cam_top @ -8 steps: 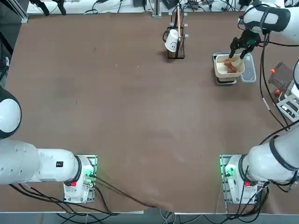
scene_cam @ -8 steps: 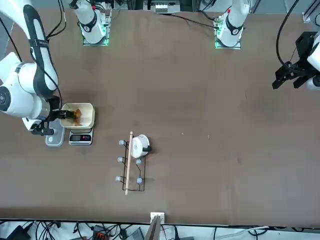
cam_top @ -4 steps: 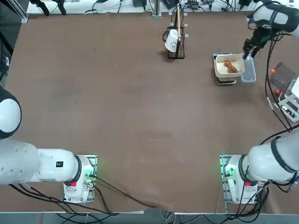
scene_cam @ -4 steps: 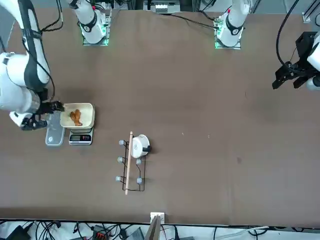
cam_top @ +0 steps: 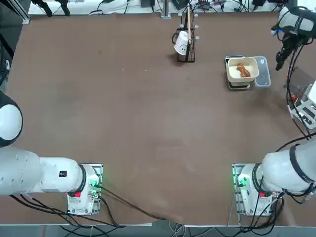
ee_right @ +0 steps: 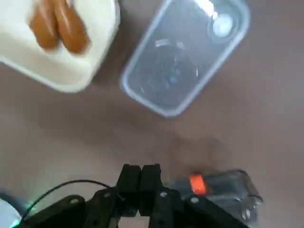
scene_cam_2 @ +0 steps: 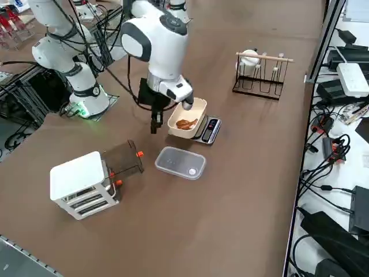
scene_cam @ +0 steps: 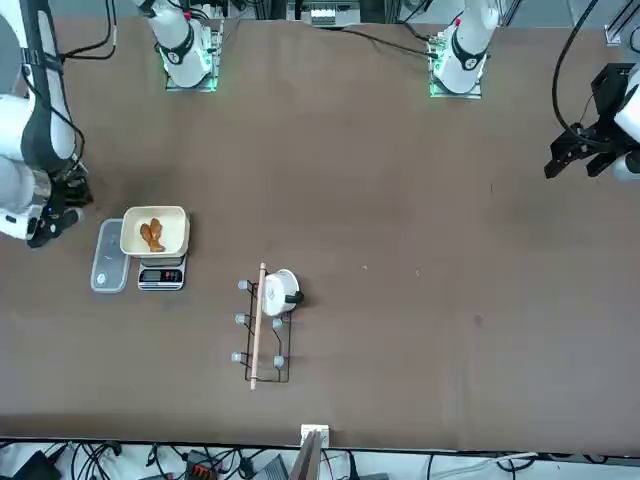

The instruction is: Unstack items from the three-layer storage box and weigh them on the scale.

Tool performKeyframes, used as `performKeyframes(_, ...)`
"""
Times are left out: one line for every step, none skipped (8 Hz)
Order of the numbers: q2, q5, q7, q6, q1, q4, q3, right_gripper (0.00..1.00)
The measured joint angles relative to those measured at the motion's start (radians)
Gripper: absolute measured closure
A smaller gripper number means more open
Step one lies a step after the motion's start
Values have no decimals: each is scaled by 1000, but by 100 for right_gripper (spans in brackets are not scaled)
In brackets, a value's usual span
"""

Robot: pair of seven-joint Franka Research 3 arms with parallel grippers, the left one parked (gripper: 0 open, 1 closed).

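Orange-brown items (cam_top: 242,70) lie in a cream square bowl (scene_cam_2: 193,108) that rests on the scale (scene_cam_2: 210,129). A pale round plug is part of the clear flat lid (scene_cam_2: 180,163) beside it. The three-layer storage box (scene_cam_2: 81,184) stands at the table's right edge, with a translucent grey drawer (scene_cam_2: 124,158) pulled out and red-orange bits showing. My right gripper (scene_cam_2: 154,128) hangs shut and holds nothing, between the bowl and the drawer. In the wrist view its fingers (ee_right: 141,172) are pressed together above bare table, near the drawer (ee_right: 223,190).
A dark upright rack with a white cup (cam_top: 186,37) stands at the far middle of the table. The clear lid (cam_top: 264,74) lies right beside the scale (cam_top: 239,86). Cables and boxes lie beyond the table's far edge.
My right gripper left the bowl, moved toward the robot's right and the storage box, and its fingers went from open to shut. The orange-brown items stayed in the bowl.
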Motion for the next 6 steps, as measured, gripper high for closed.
performKeyframes(3, -71, -3, 32, 0, -40, 1, 98)
performKeyframes(4, -124, -3, 79, -6, -81, 1, 98)
performKeyframes(4, -148, -5, 124, -21, -112, 1, 98)
performKeyframes(5, -162, -13, 156, -37, -133, 0, 98)
performKeyframes(5, -180, -19, 168, -49, -143, 0, 98)
performKeyframes(5, -208, -21, 173, -62, -146, 1, 98)
